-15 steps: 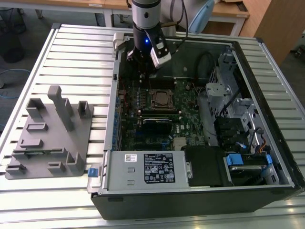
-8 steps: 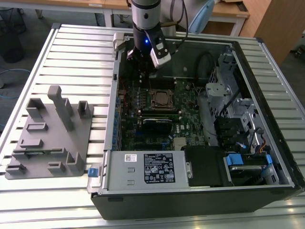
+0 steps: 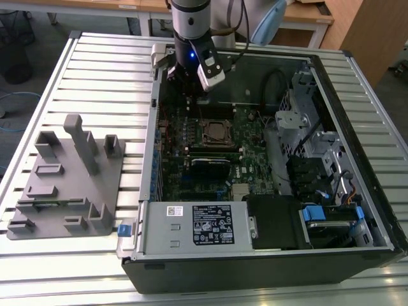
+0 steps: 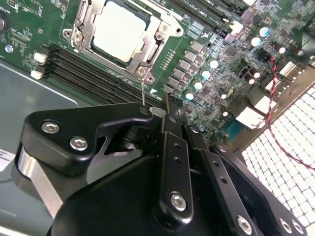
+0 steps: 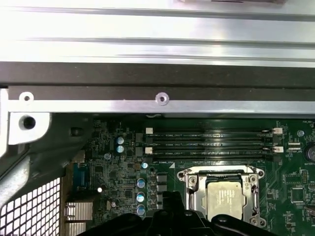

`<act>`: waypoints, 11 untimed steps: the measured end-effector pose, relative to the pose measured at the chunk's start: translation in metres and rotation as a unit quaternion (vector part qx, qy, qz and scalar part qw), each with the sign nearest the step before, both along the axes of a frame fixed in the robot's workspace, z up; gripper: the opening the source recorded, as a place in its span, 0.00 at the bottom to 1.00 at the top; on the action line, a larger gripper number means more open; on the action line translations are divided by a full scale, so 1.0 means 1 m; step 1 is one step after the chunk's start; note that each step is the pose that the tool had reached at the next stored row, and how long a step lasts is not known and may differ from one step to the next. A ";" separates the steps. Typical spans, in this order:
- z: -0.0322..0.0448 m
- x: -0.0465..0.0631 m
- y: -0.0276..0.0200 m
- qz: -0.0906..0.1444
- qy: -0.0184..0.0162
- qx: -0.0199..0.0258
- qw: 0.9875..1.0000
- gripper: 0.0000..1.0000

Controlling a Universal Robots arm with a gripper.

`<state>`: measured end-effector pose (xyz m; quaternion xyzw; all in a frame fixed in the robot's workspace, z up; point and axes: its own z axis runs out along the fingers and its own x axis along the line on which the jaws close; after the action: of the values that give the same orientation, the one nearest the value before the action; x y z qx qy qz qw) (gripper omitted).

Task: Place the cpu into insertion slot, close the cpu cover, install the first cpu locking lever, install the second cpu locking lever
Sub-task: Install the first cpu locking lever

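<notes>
Inside the open black computer case [image 3: 357, 210], my black two-fingered claw [image 4: 170, 105] hung over the green circuit board [image 4: 216, 93], its tips drawn narrow with nothing that I could see between them.

The cpu, a small flat square chip with a dull silver-grey top [image 4: 120, 32], already lay in the insertion slot, a square socket with a black-and-silver rim [image 4: 160, 39]. The cpu cover, a thin silver metal frame with a window cut through it [image 4: 83, 24], lay down around the chip.

In the exterior view the socket sat nearer the camera than my claw, which was close to the case's far wall. To reach it I would have had to come away from that wall, toward the middle of the board. In the second wrist view a thin metal rod [image 4: 142, 91], by my reading a locking lever, ran from the socket's near corner straight toward my claw. Its long axis pointed at me. Whether it touched the claw, I could not tell.
</notes>
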<state>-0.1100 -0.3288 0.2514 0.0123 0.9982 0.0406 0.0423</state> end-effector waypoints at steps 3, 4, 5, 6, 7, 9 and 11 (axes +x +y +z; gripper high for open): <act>-0.0001 -0.002 0.0000 0.000 -0.003 0.001 1.000 0.11; -0.0001 -0.003 0.0000 0.000 -0.003 0.003 1.000 0.11; -0.0001 -0.003 0.0000 0.000 -0.004 0.006 1.000 0.11; -0.0001 -0.004 0.0000 0.000 -0.005 0.010 1.000 0.11; -0.0002 -0.004 0.0000 0.000 -0.006 0.016 1.000 0.11; -0.0001 -0.005 0.0000 0.000 -0.008 0.022 1.000 0.11; -0.0001 -0.006 0.0000 0.000 -0.009 0.023 1.000 0.11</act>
<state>-0.1157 -0.3288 0.2513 0.0129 0.9966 0.0632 0.0505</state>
